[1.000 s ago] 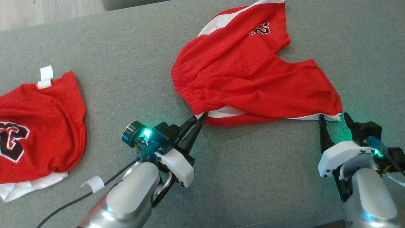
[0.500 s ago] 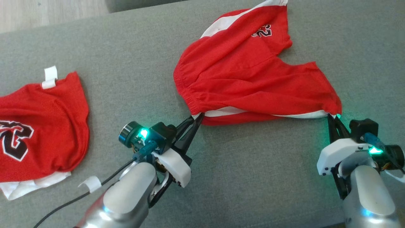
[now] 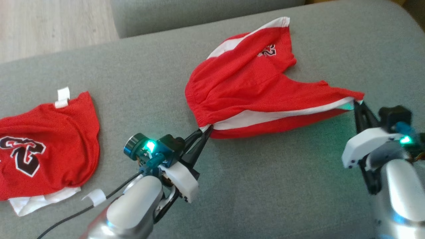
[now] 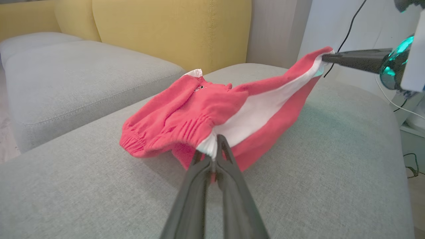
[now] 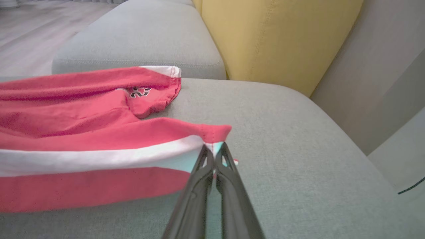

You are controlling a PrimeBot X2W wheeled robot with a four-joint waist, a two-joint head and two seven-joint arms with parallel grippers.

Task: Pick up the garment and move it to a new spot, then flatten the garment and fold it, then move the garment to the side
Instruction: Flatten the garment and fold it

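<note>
Shorts (image 3: pixel 252 89) in left pincer (image 3: pixel 207 128), right pincer (image 3: pixel 358 104)

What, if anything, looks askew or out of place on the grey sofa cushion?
The red fabric shorts with white side stripes lie bunched and twisted, not flat, pinched at two corners by the left gripper and right gripper. A second red numbered garment sits crumpled on the grey cushion, far left.

Silver forearms (image 3: pixel 132 212), white wrist shells (image 3: pixel 181 177), long dark fingers (image 3: pixel 199 142), green lights (image 3: pixel 150 145)
</note>
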